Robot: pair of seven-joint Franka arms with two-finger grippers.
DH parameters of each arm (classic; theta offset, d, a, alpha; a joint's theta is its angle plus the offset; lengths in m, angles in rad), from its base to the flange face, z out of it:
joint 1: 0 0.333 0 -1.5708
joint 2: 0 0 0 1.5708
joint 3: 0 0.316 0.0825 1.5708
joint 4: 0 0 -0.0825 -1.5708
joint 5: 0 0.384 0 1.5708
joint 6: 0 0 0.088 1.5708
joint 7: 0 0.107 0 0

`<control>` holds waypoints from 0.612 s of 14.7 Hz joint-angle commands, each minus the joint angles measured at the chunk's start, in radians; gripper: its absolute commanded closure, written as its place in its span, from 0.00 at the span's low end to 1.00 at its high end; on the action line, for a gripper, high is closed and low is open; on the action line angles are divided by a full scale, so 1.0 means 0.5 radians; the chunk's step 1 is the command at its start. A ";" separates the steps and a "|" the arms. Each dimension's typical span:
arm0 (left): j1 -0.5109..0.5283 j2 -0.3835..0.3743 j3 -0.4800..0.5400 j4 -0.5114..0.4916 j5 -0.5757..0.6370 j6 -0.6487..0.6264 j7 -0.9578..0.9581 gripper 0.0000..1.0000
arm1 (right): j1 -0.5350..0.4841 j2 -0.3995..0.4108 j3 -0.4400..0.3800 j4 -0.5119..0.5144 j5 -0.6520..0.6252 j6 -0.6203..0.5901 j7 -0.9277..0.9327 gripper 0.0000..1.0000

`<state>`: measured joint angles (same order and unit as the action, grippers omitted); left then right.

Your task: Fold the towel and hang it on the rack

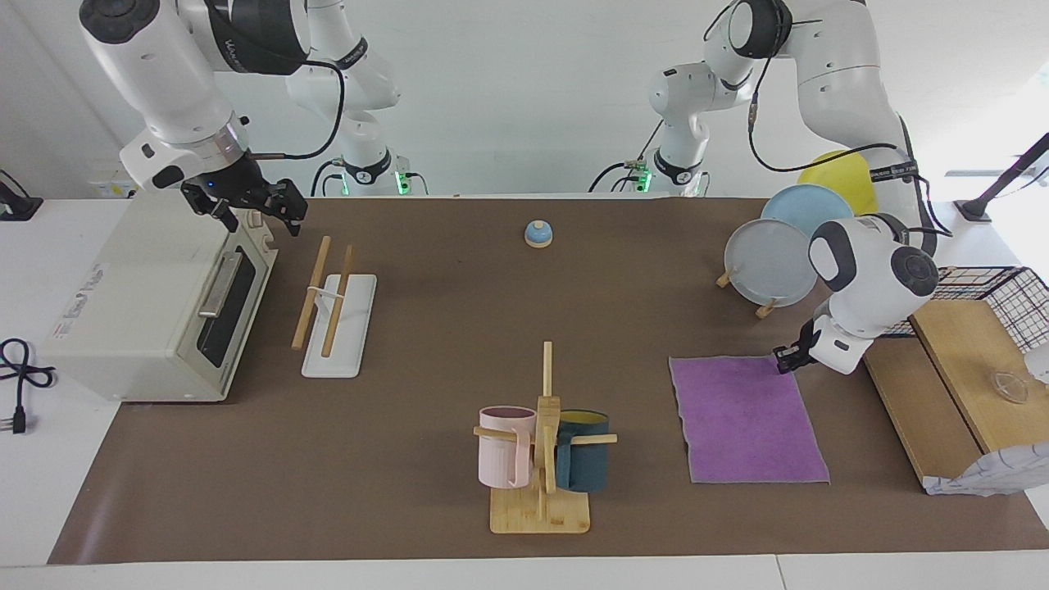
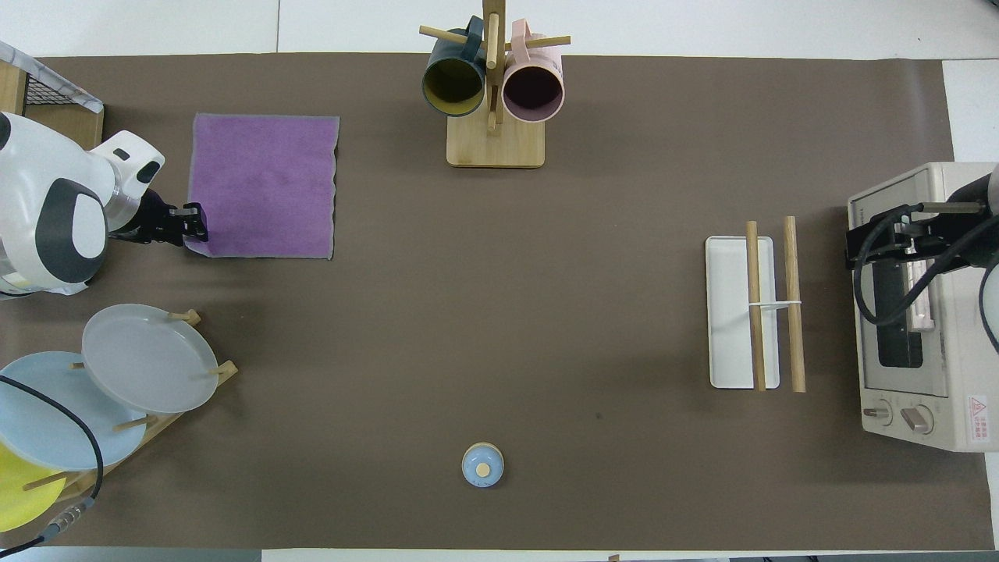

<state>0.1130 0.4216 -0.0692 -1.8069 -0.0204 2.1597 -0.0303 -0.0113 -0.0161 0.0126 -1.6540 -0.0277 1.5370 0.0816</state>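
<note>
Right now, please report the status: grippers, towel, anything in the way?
Left gripper down at towel corner, shut on it. Right gripper open, waiting over toaster oven. Towel flat, unfolded. Rack bare, nothing blocking.

A wide stretch of bare mat (image 1: 459, 328) lies open between the towel (image 1: 747, 418) and the rack (image 1: 332, 307), with only the mug tree (image 1: 542, 442) standing beside that lane.

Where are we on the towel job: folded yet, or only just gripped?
Nothing done yet: the towel lies flat, unfolded. In hand: the left gripper is at its corner nearest the robots. The right gripper waits, open, over the toaster oven. Folding and hanging on the bare rack remain.
</note>
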 commanded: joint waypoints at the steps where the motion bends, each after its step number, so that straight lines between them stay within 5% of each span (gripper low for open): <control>1: -0.002 -0.033 -0.003 -0.006 -0.024 -0.040 0.045 1.00 | -0.039 -0.020 0.018 -0.015 0.009 0.000 -0.041 0.00; 9: -0.027 -0.082 0.000 -0.009 -0.002 -0.024 0.214 1.00 | -0.036 -0.020 0.018 -0.015 0.006 -0.003 -0.044 0.00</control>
<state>0.1089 0.4114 -0.0769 -1.8033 -0.0203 2.1598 0.0444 -0.0114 -0.0161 0.0128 -1.6540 -0.0277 1.5370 0.0816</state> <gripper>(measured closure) 0.982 0.000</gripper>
